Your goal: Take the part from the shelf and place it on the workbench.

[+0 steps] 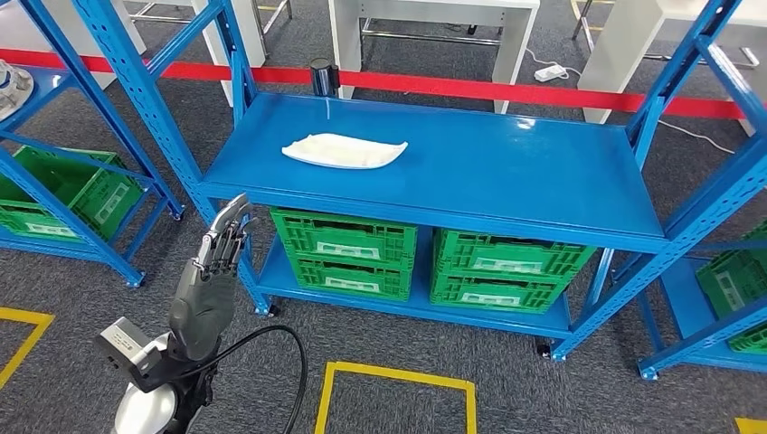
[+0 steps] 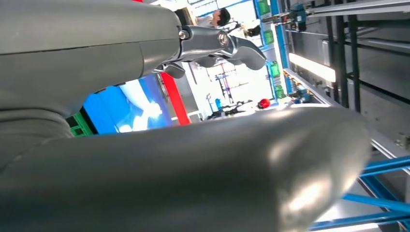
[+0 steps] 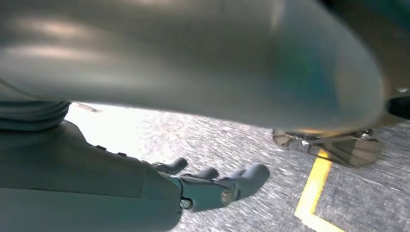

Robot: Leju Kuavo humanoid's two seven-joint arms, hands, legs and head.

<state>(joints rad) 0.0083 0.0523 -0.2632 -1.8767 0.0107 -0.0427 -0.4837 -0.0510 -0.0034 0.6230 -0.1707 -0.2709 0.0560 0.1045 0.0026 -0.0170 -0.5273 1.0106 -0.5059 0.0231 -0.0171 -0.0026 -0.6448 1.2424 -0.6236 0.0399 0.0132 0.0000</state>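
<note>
One white part (image 1: pixel 345 150) is lying flat on the blue shelf (image 1: pixel 506 172), left of the shelf's middle and well apart from both hands. Under that top board, four green crates (image 1: pixel 419 256) are sitting stacked in two pairs on the lower board. More green crates (image 1: pixel 65 192) are resting in the rack to the left, and another is showing at the right edge.

The left hand (image 1: pixel 214 271) is hanging raised in front of the shelf's left post, above the level of the top board. Its fingers (image 1: pixel 226 240) are lying straight and close together, pointing toward the shelf edge, released and grasping nothing. A black cable (image 1: pixel 271 362) is looping from the wrist.

In the right wrist view, the right hand (image 3: pixel 145 193) is hanging over grey carpet beside a yellow floor line (image 3: pixel 314 188). Its fingers (image 3: pixel 241 179) are stretching out loosely, released, with nothing in them.

A red band (image 1: pixel 506 90) is running above the floor behind the shelf, and white desks (image 1: pixel 434 18) are standing beyond it.
</note>
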